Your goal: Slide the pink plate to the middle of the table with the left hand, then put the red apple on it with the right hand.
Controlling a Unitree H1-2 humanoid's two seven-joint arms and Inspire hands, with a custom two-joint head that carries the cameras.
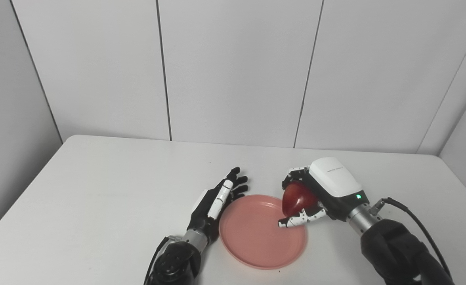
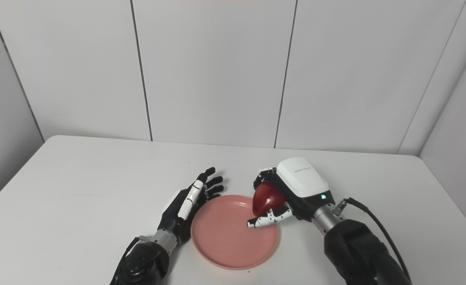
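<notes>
The pink plate (image 1: pixel 253 241) lies flat on the white table (image 1: pixel 98 190), near the front middle. My left hand (image 1: pixel 217 200) is open, fingers straight, edge-on against the plate's left rim. My right hand (image 1: pixel 316 194) is shut on the red apple (image 1: pixel 296 199) and holds it over the plate's right rim, a little above the plate. The thumb curls under the apple and the fingers wrap over its top. The same scene shows in the right eye view: the plate (image 2: pixel 225 241), the apple (image 2: pixel 266 199), my left hand (image 2: pixel 187 202) and my right hand (image 2: pixel 292 190).
Grey wall panels (image 1: pixel 233 71) stand behind the table's far edge. A black cable (image 1: pixel 419 225) runs along my right forearm. Bare table top stretches to the left, right and back of the plate.
</notes>
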